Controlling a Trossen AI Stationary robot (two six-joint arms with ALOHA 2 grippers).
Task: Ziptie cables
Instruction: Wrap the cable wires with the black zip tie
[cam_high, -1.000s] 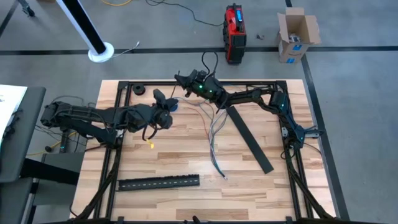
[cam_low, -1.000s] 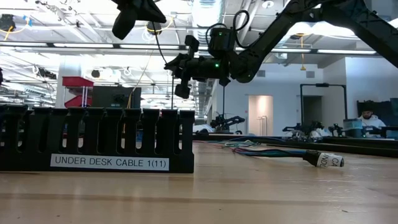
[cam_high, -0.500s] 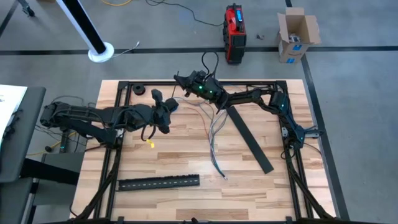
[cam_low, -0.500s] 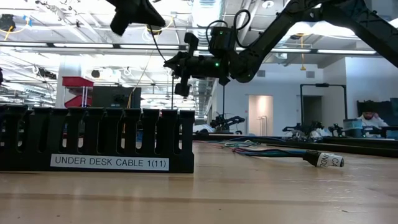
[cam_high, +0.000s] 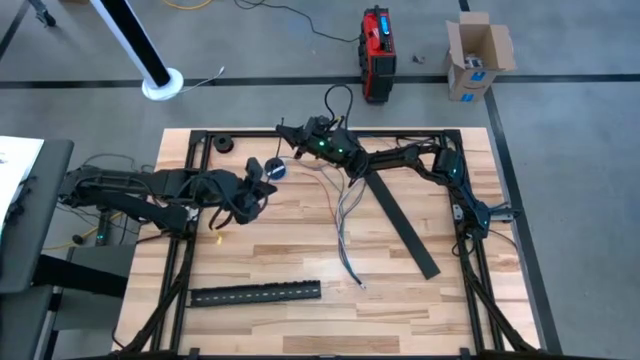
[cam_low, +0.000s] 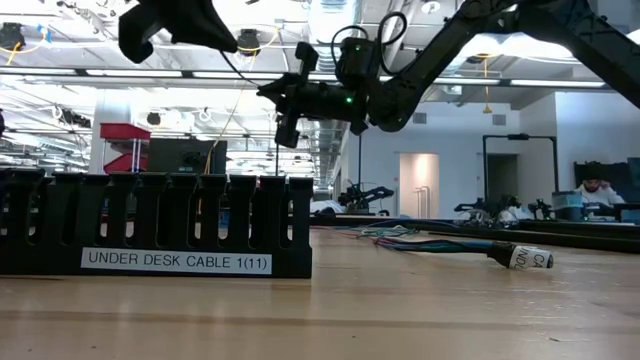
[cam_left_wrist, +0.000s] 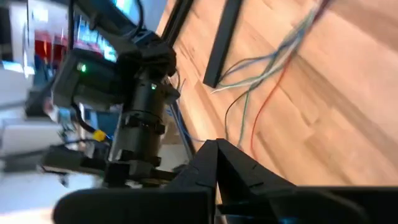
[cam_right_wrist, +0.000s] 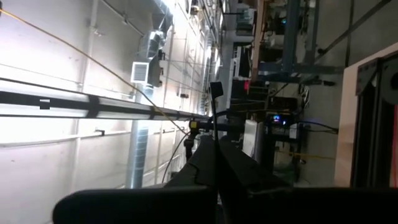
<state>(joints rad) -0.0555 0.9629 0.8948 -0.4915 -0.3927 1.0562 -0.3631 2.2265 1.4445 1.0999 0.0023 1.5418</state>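
Observation:
The cables (cam_high: 345, 205), thin grey, white and coloured wires, lie loose on the middle of the wooden table and also show in the low view (cam_low: 440, 243) and the left wrist view (cam_left_wrist: 273, 56). My right gripper (cam_high: 286, 130) hovers high over the far edge, left of the cables, shut on a thin black zip tie (cam_right_wrist: 214, 118). My left gripper (cam_high: 256, 172) hangs in the air to the left of the cables, shut with nothing between its fingers (cam_left_wrist: 217, 149). My right gripper pinches one end of the zip tie (cam_right_wrist: 214, 138) between its two fingertips. The tie sticks straight out ahead of the fingers, in line with them, its small square head (cam_right_wrist: 216, 89) at the free end. It is clear of the table.
A blue tape roll (cam_high: 277, 168) lies beside my left gripper. A long black strip (cam_high: 400, 222) lies aslant right of the cables. A slotted black duct (cam_high: 255, 293) lies near the front edge and fills the low view's left (cam_low: 150, 235). A black ring (cam_high: 222, 145) sits at the far left.
My left gripper has drawn back toward the table's left edge, away from my right gripper, uncovering the blue tape roll. My right gripper has risen a little and stays shut on the zip tie. The cables have not moved.

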